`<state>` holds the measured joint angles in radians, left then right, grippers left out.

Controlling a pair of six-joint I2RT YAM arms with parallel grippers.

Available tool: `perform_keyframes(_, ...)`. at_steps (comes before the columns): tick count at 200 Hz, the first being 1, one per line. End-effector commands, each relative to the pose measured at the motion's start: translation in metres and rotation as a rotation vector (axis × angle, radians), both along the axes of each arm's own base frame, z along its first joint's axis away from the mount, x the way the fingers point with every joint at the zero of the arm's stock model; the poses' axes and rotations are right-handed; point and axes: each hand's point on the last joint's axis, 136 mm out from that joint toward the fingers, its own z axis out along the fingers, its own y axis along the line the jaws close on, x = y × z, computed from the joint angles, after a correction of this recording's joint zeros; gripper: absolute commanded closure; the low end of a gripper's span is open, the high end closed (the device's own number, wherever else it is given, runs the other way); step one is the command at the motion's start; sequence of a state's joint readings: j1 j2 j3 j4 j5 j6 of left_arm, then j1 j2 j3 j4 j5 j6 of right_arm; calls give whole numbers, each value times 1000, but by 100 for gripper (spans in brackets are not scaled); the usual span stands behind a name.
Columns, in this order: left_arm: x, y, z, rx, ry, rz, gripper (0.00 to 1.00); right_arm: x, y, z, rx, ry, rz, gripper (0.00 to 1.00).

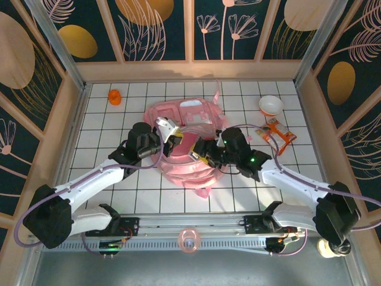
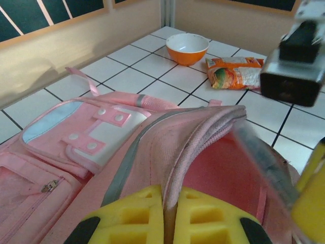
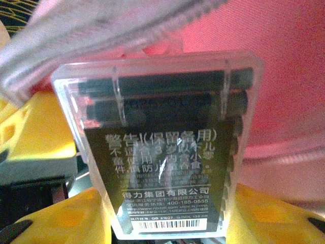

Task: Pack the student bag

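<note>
- Nearest the arm bases, the tiled table [image 1: 149, 193] is bare. Just beyond that strip, the student bag [image 1: 186, 113] lies at the middle of the table, front pockets up and its mouth open between the two grippers.
- The left gripper [image 2: 170, 201] is clenched on the zippered rim of the bag's mouth. The pink edge is pinched between its yellow fingers [image 2: 127, 218], and the rim is held up so the opening stands.
- The right gripper [image 3: 167, 216] grasps a clear pen case [image 3: 162, 137] by its lower end, one finger on each side. The case stands at the bag's mouth, with the pink lining right behind it.
- The bag looks like soft, light, floppy fabric. It will probably sag and fold rather than hold a shape, and the mouth would likely collapse if the rim were let go.
- The stitched rim beside the zipper, or a strap, seems the firmest place to take hold. The flat front pockets offer little to pinch.
- The case looks rigid and smooth, so it could slip between the fingers if it catches on the lining.
- Farther off to the right, a snack packet [image 2: 233, 72] lies apart from the bag, with an orange bowl [image 2: 185, 55] beyond it.
- A small orange object [image 1: 114, 96] sits at the far left, well apart from everything else.
</note>
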<state>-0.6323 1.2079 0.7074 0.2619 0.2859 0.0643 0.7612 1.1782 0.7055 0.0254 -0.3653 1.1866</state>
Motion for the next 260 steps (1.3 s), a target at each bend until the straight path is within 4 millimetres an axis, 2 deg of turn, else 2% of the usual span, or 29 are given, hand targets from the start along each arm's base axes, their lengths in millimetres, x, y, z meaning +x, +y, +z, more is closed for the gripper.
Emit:
perform_keyframes(1, -10, -19, 79, -195, -164, -101, 100, 14, 12, 13, 94, -17, -40, 49)
perform_keyframes(23, -10, -17, 78, -189, -169, -97, 100, 22, 17, 14, 126, -16, -64, 47)
perform_keyframes(69, -12, -14, 83, -183, -191, -94, 100, 36, 10, 10, 143, -13, -165, 28)
perform_keyframes(95, -12, -11, 81, -174, -197, -79, 100, 39, 10, 11, 156, -21, -175, 23)
perform_keyframes(133, -12, -6, 76, -157, -193, -57, 100, 31, 12, 24, 176, -88, -128, 25)
perform_keyframes(168, -12, -4, 60, -109, -184, -51, 100, 17, 2, 42, 176, -179, -90, 26)
perform_keyframes(193, -17, -6, 48, -82, -177, -86, 100, 14, -3, 55, 216, -232, -95, 26)
perform_keyframes(212, -19, -6, 43, -75, -173, -97, 100, 17, -1, 63, 255, -252, -105, 25)
perform_keyframes(245, -31, -11, 33, -47, -181, -174, 99, 32, 2, 64, 296, -235, -141, 24)
perform_keyframes(260, -37, -13, 29, -22, -174, -219, 95, 43, 1, 62, 304, -216, -168, 30)
